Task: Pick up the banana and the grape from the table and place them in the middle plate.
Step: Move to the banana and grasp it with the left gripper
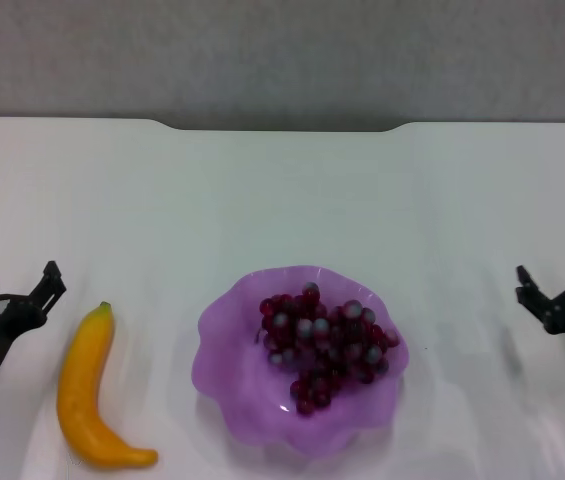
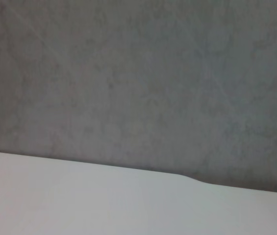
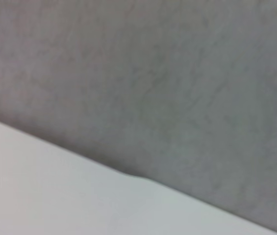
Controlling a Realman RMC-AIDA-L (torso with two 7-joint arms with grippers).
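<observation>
So the grape (image 1: 324, 350) was already sitting inside the middle plate (image 1: 224, 340), piled a bit toward the plate's right and far side, with bare purple dish showing on the left and along the near rim. The plate itself sat close to the near edge of the table (image 1: 282, 200), roughly centered between the two side edges.

The banana (image 1: 89, 392) was lying flat on the table, just left of the plate and not touching it. Its dark green tip pointed toward the far edge and the curved other end hooked in toward the plate near the front edge.

The left gripper (image 1: 14, 283) hung over the left edge of the table, just beside the banana's tip end but apart from it. Its two fingers were spread wide with nothing between them. The right gripper (image 1: 559, 268) was over by the right edge, well apart from the plate, fingers also spread apart and empty.

Both wrist views only caught the far edge of the table with its notch and the grey wall (image 2: 138, 73) behind it.
</observation>
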